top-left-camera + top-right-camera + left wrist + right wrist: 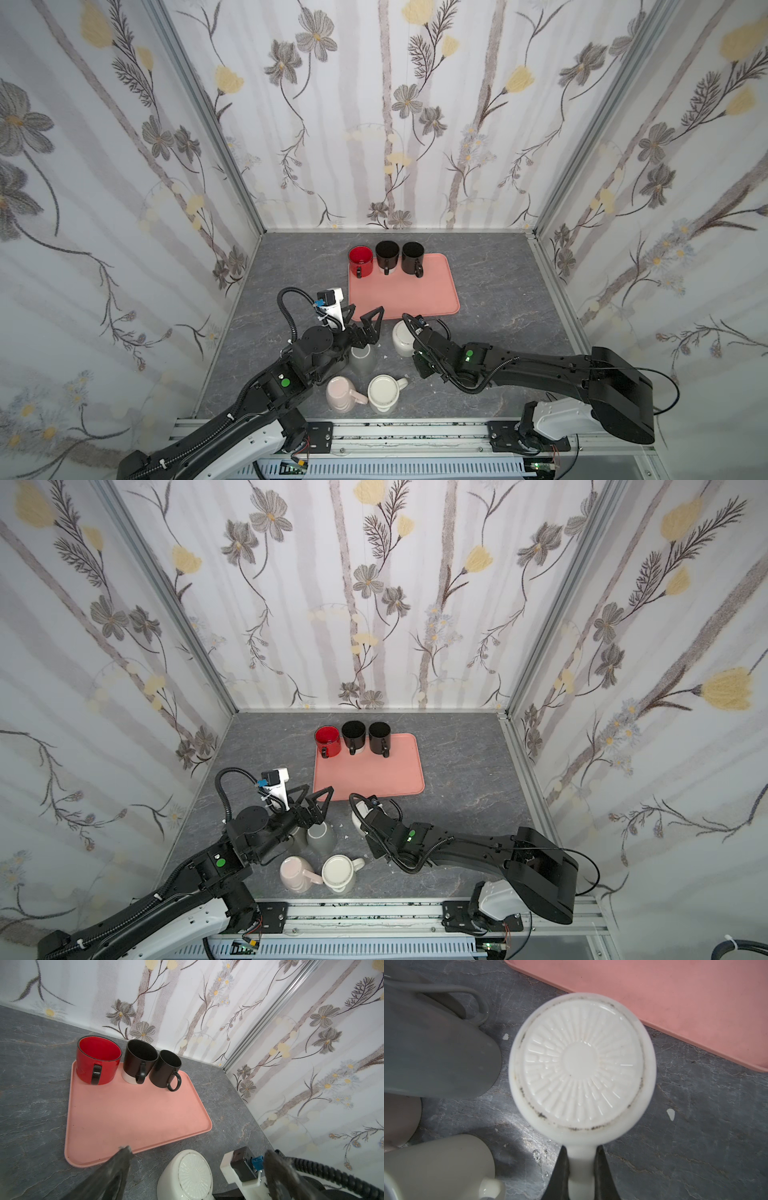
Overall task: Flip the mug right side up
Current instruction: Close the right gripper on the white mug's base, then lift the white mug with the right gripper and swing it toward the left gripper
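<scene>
Right gripper point(581, 1153) is squeezed tight on the handle point(581, 1169) of the white mug point(581, 1064); one dark finger sits on each side of it; holding the handle likely gives a firm hold for tipping the mug over. The white mug stands upside down on the table point(498, 291), just beside the near edge of the pink tray point(415, 299); its ribbed bottom faces up, so the flip is not yet done. Left gripper point(365, 313) hangs wide open with nothing in it, by the tray's near left corner; that is likely so it is out of the way. At the tray's far edge stand a red mug point(360, 259), a black mug point(387, 254) and a second black mug point(412, 257), all mouths up in a row; maybe the white one goes there next. A grey mug point(362, 359), a pink mug point(340, 392) and a cream mug point(383, 392) sit on the table, farther from the tray than the white mug.
</scene>
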You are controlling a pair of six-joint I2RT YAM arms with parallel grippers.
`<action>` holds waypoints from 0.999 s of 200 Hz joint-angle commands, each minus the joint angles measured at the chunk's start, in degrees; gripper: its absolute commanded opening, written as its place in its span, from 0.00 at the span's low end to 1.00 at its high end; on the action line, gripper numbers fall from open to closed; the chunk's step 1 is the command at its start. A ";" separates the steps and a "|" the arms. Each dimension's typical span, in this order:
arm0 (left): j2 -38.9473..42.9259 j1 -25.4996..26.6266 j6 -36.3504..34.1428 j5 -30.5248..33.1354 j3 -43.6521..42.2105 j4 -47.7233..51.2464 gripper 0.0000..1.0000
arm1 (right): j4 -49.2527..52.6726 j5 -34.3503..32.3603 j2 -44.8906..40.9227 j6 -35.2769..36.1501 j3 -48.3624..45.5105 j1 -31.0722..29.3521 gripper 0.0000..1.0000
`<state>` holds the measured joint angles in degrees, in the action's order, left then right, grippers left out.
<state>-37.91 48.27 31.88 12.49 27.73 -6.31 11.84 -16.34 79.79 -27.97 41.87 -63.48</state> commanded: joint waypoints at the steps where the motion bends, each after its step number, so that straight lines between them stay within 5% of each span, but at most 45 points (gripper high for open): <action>1: -0.32 -0.03 0.49 -0.18 0.39 -2.12 1.00 | 0.16 -1.91 -0.71 0.38 -0.12 0.11 0.00; 140: -1.26 -0.11 0.35 -4.20 -0.15 -8.93 1.00 | -11.19 7.88 -17.79 0.77 -2.70 9.44 0.00; 200: 0.60 -1.49 0.64 -10.88 -1.41 -14.58 1.00 | -27.47 8.46 -20.62 -0.86 -0.59 11.14 0.00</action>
<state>-38.39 47.42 31.88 5.48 27.18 -14.83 0.67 -7.84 60.03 -27.59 39.94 -52.58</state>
